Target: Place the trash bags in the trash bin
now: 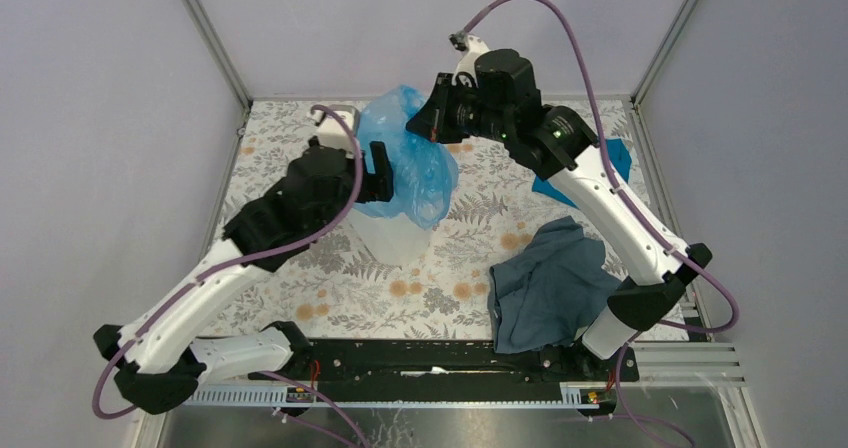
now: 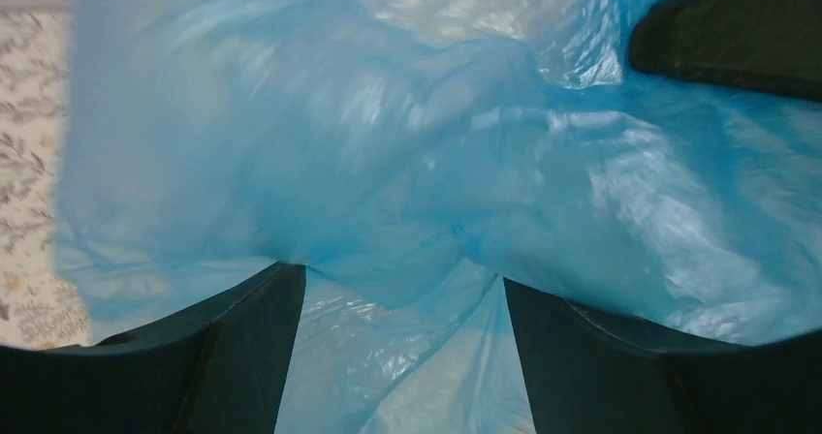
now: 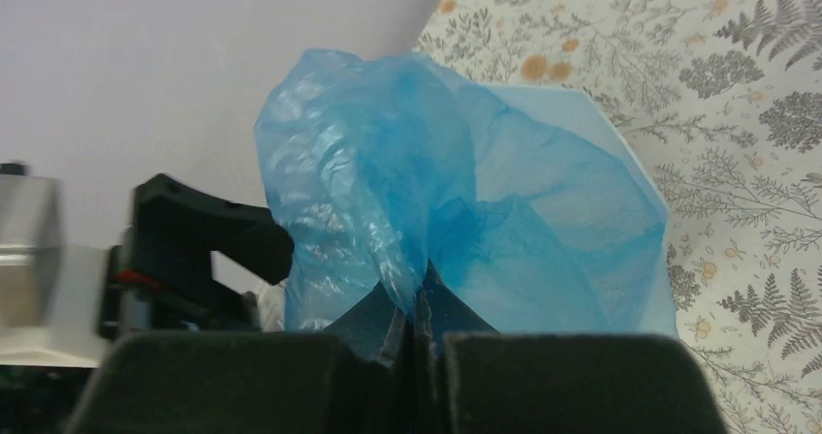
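Observation:
The light-blue trash bag (image 1: 408, 158) hangs bunched over the mouth of the white trash bin (image 1: 390, 236), which stands at the table's middle back. My right gripper (image 1: 428, 128) is shut on a fold of the bag's top and holds it up; in the right wrist view the jaws (image 3: 419, 294) pinch the film (image 3: 504, 201). My left gripper (image 1: 382, 173) is open against the bag's left side. In the left wrist view its fingers (image 2: 242, 356) stand wide apart with film (image 2: 388, 163) filling the gap (image 2: 402, 294). The bin's inside is hidden by the bag.
A dark grey-blue cloth (image 1: 550, 283) lies crumpled at the front right near the right arm's base. A teal cloth (image 1: 612, 158) lies at the back right, partly under the right arm. Frame posts and grey walls close in the floral table (image 1: 470, 228).

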### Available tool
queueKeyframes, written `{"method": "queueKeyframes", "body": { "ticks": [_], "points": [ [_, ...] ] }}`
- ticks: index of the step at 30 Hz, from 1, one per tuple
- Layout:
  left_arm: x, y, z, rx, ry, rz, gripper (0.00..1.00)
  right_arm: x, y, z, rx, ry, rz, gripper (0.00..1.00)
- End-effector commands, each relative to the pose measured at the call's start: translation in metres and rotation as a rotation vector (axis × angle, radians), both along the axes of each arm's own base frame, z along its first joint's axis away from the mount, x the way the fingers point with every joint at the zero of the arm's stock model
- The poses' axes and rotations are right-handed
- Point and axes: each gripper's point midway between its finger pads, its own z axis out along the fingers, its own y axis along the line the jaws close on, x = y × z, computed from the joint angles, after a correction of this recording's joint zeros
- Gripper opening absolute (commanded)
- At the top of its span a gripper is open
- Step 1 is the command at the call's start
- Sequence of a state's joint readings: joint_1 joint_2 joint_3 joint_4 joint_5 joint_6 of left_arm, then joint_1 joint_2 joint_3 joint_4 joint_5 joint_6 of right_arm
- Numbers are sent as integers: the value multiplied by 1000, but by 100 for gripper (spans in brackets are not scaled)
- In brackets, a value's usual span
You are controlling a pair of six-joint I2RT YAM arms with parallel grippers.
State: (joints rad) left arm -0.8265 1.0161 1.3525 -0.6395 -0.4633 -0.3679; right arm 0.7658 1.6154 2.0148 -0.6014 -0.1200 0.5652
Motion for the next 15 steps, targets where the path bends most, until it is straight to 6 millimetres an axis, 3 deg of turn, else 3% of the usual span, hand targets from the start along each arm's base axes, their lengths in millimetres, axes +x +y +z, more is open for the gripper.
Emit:
{"method": "queueKeyframes", "body": {
  "ticks": [1,4,6,8,11,15],
  "points": [
    [10,-25,-35,-5,62,-33,76,-10,14,-11,-41,-21,127,0],
    [-1,-44,-53,-16,109,-149,76,-8,16,-17,-61,-33,143,0],
    [-12,-58,-52,-36,124,-252,76,-3,12,-17,-76,-58,119,0],
    [-19,-61,-38,-64,102,-300,80,0,7,-15,-90,-88,94,0],
    [-29,-55,-5,-102,36,-328,95,3,-3,-11,-123,-144,67,0],
    [-43,-39,28,-109,-28,-345,99,6,-21,-10,-193,-205,22,0]
  ]
}}
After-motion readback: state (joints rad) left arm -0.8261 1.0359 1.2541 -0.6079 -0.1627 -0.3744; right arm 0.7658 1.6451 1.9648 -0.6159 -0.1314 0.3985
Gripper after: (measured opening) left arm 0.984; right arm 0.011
